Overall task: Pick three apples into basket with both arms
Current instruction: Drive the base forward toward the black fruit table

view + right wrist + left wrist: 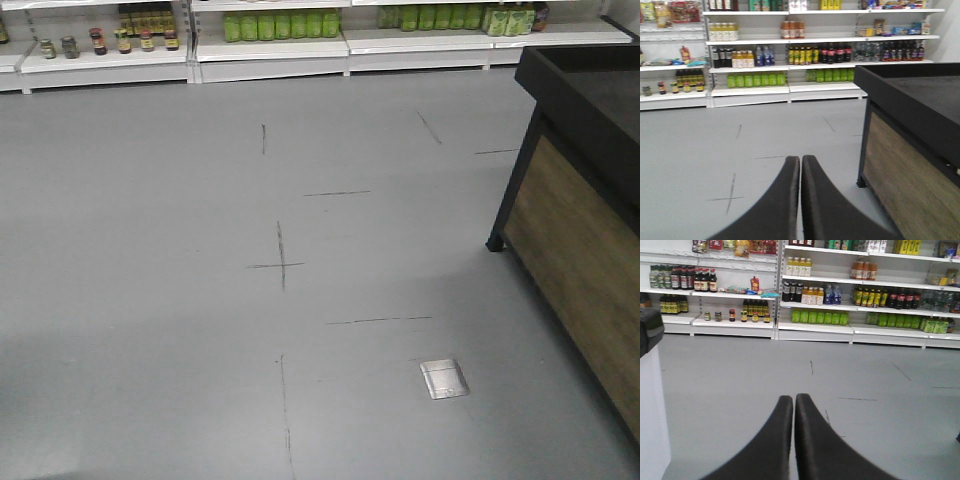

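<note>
- Left gripper [793, 400] and right gripper [800, 160]: both pinched together, nothing in them.
- No apples or basket in any view, just shop floor [200, 300] and shelves [812, 326].
- My guess: apples are firm but slick, so I'd pinch across the widest part.

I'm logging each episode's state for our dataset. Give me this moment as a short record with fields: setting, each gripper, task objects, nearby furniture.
setting: shop aisle, grey floor with dark cross marks and a metal floor plate
left gripper: shut, holding nothing, pointing toward the shelves of bottles
right gripper: shut, holding nothing
display stand: black top, wood-look side, to the right of the right gripper
apples: none in view
basket: none in view
</note>
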Controlling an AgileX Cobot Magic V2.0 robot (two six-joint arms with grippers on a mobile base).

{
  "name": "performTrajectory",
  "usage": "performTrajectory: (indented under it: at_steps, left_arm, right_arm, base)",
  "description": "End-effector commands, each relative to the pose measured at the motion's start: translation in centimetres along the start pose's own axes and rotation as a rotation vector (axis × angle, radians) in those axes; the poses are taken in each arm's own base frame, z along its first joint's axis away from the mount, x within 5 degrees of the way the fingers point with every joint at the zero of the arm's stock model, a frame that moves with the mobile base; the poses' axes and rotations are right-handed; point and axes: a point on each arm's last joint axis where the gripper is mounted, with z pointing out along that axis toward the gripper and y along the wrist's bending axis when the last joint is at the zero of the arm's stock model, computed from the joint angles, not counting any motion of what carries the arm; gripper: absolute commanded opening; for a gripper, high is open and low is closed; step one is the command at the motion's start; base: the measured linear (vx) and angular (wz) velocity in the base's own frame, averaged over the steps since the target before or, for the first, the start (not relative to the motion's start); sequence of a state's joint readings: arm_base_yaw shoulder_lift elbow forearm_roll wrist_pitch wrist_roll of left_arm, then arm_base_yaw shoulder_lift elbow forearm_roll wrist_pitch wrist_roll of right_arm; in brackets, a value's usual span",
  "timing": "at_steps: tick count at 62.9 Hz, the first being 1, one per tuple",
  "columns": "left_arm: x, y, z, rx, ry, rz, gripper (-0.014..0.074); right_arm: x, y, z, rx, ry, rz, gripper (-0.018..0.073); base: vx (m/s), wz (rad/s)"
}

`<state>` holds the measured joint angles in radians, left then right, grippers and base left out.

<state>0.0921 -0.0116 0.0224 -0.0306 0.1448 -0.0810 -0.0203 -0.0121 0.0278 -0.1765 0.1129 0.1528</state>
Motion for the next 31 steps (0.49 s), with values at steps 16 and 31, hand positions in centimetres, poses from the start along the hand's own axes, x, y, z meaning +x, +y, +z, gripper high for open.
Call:
performTrajectory:
  at_steps: [16, 31]
  left_arm:
    - [-0.51, -0.05, -0.1, 0.01, -0.088, -0.012, -0.0006]
    - [-0.51, -0.05, -0.1, 0.01, -0.088, -0.012, -0.0006]
  right_arm:
    - [-0.28, 0.09, -0.04, -0.008, -0.074, -0.01, -0.0004]
    - [-0.28, 0.09, -0.04, -0.008, -0.074, -0.01, -0.0004]
  base:
    - [0.17, -0.36]
    - [0.16, -0.47]
